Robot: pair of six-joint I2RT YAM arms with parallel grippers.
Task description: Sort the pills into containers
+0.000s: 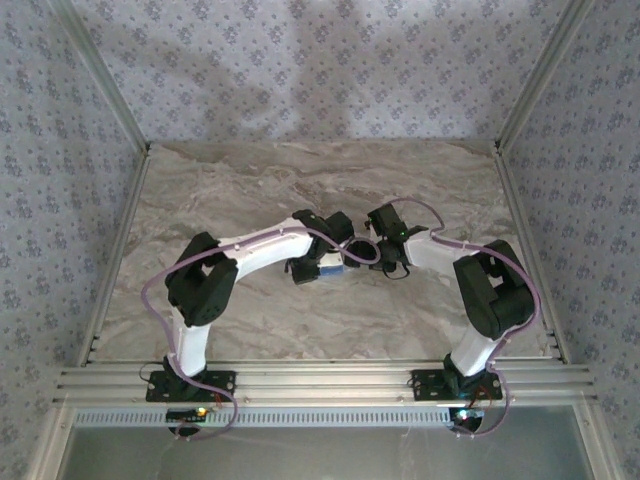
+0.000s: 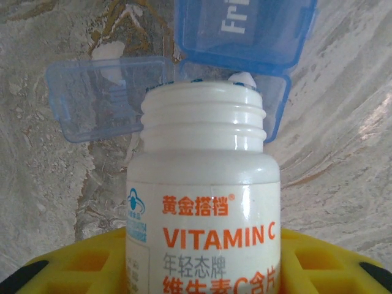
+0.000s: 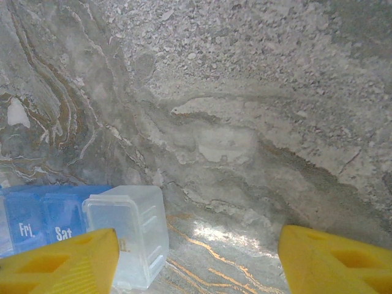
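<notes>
Gripping bottle point(image 2: 205, 184) with left gripper point(image 2: 202, 269), mouth aimed far at pill box point(image 2: 245, 30) just beyond, lids open. Holding right gripper point(image 3: 196, 257) open, empty, with box off its near left.

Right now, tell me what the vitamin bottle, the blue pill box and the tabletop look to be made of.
The bottle: probably opaque white plastic, glossy; light glints on its moulded neck threads.
The pill box: translucent blue plastic, smooth; the marbling shows through an open lid.
The tabletop: grey veined marble look with a slight sheen; real stone or printed laminate, cannot tell.
</notes>
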